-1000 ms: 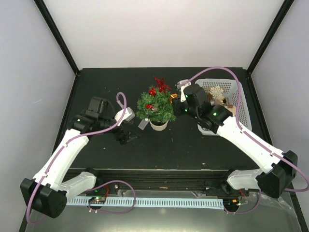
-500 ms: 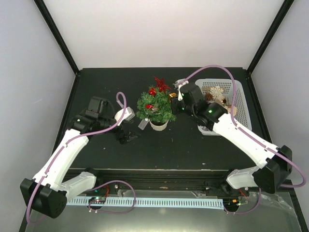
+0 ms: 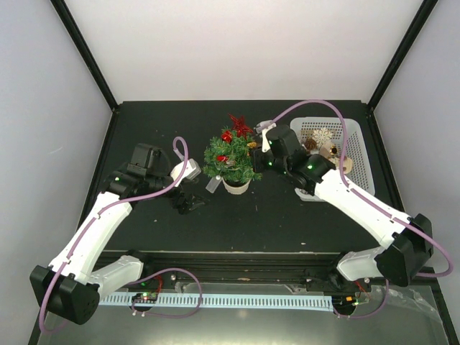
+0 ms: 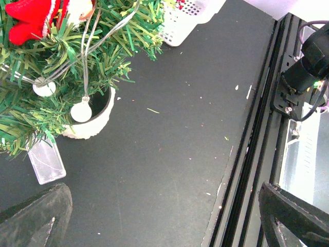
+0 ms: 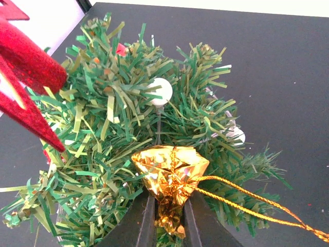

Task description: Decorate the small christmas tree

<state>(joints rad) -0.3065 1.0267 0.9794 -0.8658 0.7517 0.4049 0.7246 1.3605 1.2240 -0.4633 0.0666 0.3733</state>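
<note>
Tree point(image 5: 113, 113) | just beyond right claw point(image 5: 167, 208) | gold ornament point(image 5: 172, 172) pinched

The small christmas tree point(image 3: 231, 162) stands upright in its white pot point(image 3: 236, 186), mid-scene toward the far side. It is bushy and dark green, with a red star point(image 3: 239, 126) on top, white balls point(image 5: 163, 91) among the branches and a pale tag point(image 3: 213, 185) low on its near left. A gold foil ornament point(image 5: 172, 172) touches its right-side branches.

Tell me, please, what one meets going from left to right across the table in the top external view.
The left gripper, open → small christmas tree → right gripper, shut on a gold foil ornament at the tree's right edge → white mesh basket of ornaments.
</note>
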